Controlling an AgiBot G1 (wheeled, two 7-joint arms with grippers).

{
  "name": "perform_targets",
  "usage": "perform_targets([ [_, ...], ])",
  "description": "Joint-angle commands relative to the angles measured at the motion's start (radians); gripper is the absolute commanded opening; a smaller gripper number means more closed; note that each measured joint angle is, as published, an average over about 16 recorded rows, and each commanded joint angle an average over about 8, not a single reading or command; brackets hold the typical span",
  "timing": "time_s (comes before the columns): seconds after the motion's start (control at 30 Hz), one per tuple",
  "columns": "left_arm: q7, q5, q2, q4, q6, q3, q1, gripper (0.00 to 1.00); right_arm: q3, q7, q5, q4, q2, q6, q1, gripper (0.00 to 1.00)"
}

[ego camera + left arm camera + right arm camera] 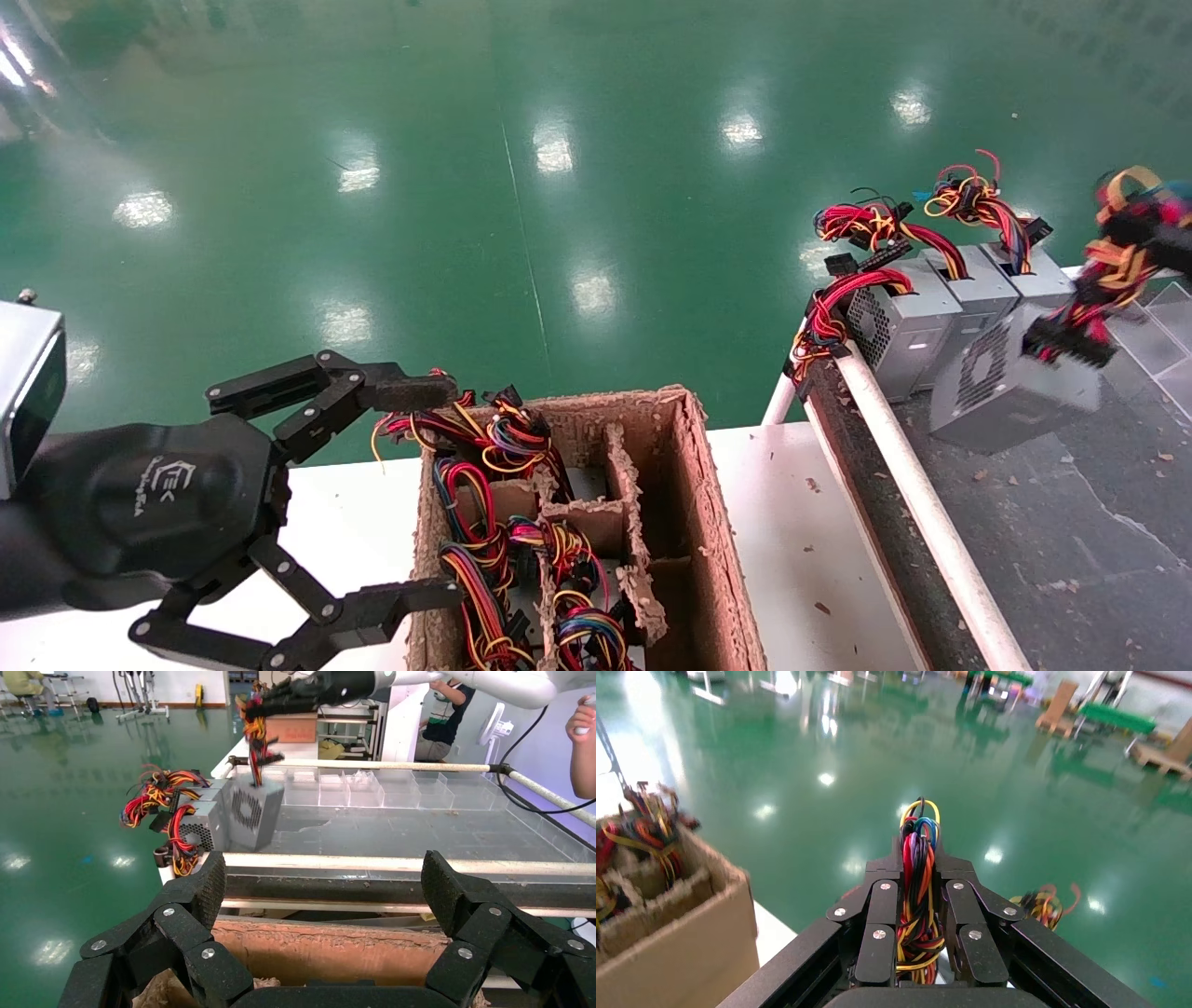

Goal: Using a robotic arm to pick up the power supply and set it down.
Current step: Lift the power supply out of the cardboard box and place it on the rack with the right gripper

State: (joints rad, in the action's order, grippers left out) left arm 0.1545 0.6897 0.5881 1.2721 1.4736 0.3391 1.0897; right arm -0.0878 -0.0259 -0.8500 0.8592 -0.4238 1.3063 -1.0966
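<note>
Green workshop floor (559,186) behind. Power supply (1010,387) hung tilted over dark tray (1071,522), beside row of supplies (941,312). Wire bundle (918,888) clamped in right gripper (919,934). Box judged heavy, rigid; wires floppy, swing likely. Left gripper (410,494) spread wide at cardboard box (708,522).

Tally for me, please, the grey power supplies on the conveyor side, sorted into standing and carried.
Standing in a row by the rail: 3
Hanging by its wire bundle from the right gripper: 1
Total: 4
</note>
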Motion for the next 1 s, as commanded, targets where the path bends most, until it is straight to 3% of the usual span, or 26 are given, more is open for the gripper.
perform_targets([
  [0.03,0.000,0.000,0.000,0.000,0.000,0.000,0.000,1.00,-0.025,0.004,-0.035,-0.015,-0.013,-0.010,-0.025,0.00],
  [0.5,0.000,0.000,0.000,0.000,0.000,0.000,0.000,1.00,-0.124,-0.029,-0.166,-0.149,-0.121,0.038,-0.238,0.00],
  [0.77,0.000,0.000,0.000,0.000,0.000,0.000,0.000,1.00,-0.150,-0.041,-0.196,-0.192,-0.138,0.077,-0.285,1.00],
  [1.0,0.000,0.000,0.000,0.000,0.000,0.001,0.000,1.00,-0.158,-0.042,-0.199,-0.229,-0.146,0.108,-0.299,1.00],
])
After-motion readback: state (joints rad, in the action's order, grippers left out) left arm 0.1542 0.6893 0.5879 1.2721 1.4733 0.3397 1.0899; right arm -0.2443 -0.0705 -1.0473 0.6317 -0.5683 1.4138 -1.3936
